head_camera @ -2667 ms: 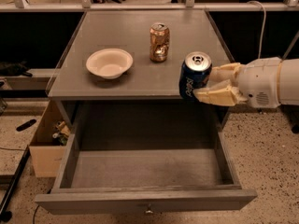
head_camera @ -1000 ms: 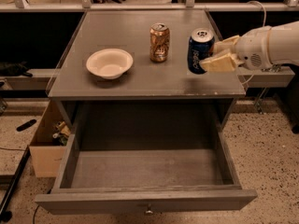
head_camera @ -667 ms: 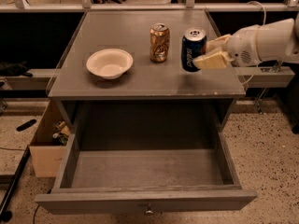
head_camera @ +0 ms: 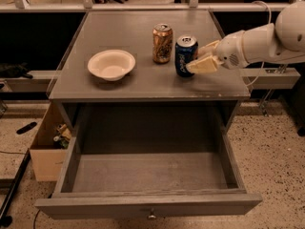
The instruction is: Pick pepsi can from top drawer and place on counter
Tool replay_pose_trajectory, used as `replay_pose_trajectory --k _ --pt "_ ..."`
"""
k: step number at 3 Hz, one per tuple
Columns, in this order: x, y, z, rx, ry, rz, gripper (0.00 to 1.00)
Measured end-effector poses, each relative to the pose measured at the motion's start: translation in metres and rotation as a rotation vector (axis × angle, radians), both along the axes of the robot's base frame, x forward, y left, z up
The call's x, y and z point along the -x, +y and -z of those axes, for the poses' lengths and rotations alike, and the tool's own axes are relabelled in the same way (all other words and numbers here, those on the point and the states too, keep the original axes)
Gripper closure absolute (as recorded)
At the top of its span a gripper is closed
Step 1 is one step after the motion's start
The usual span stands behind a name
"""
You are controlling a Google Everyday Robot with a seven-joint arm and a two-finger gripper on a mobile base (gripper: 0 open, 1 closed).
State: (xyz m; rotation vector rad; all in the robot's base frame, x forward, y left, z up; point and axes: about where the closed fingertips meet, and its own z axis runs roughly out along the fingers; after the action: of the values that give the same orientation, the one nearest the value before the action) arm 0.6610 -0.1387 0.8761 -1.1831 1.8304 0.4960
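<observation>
Nearest: the top drawer (head_camera: 147, 205) is pulled well out toward me. Its front panel runs wide and flat, with the small knob (head_camera: 151, 217) wholly in view. The grey floor is in view, but the far end under the counter lip sits in shadow and is hard to read.

Left of the cabinet is an open cardboard box (head_camera: 44, 152). There are small items inside that I cannot identify, half hidden by the drawer side.

On the counter (head_camera: 143, 86), a pale bowl (head_camera: 111, 64) sits left of centre.

To the right, the pepsi can (head_camera: 185, 56) stands upright on the counter, well back from the drawer. My hand (head_camera: 195, 59) comes in from the right and is clasped on the can. The near finger (head_camera: 206, 66) lies against its right side, and the tip of the far finger (head_camera: 209, 47) goes out of sight behind it. I cannot tell whether the can's base bears fully on the surface.

Just left of the can and slightly farther back is a gold-brown can (head_camera: 162, 43), close but apart.

My white arm (head_camera: 267, 39) is cut off at the right edge.
</observation>
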Motion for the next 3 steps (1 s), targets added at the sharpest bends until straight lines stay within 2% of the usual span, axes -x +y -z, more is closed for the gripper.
replay_pose_trajectory --k 1,3 --pt "-0.0012 0.0017 0.0023 0.0 0.004 -0.002 0.85" --pt "-0.0012 0.0018 0.0023 0.0 0.005 -0.003 0.39"
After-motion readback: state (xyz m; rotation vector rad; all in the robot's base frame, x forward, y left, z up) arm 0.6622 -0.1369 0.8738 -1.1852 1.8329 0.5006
